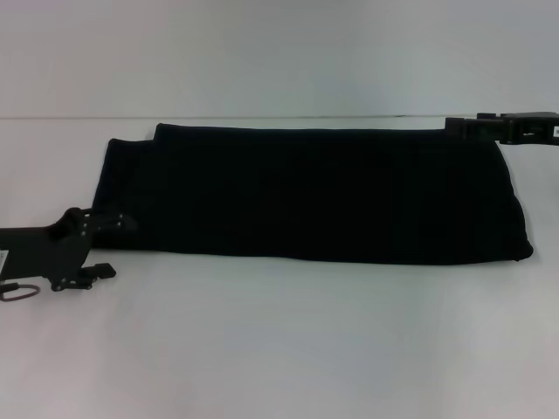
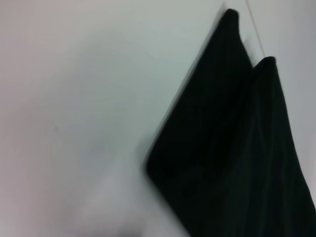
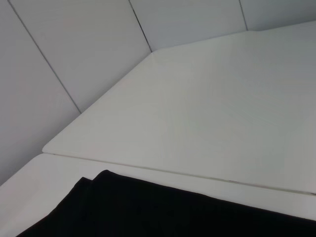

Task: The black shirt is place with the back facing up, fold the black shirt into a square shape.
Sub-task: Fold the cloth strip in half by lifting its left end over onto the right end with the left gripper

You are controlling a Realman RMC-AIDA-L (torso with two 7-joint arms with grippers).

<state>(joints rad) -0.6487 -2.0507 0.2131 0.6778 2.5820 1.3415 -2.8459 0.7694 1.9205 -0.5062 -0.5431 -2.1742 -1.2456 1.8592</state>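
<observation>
The black shirt [image 1: 314, 192] lies flat on the white table [image 1: 279, 349], folded into a long band running left to right, with a stepped layer at its far left corner. No lettering shows on the shirt. My left gripper [image 1: 112, 247] sits at the shirt's near left corner, open, its upper finger against the fabric edge and nothing between the fingers. My right gripper [image 1: 461, 127] reaches in at the shirt's far right corner, well above the fabric. The left wrist view shows the black shirt [image 2: 237, 158] as layered corners. In the right wrist view the black shirt [image 3: 163, 212] shows as an edge.
Bare white tabletop surrounds the shirt in front and at both ends. Behind it a seam joins a second white table [image 3: 222, 108], and a grey panelled wall [image 3: 74, 54] stands beyond that.
</observation>
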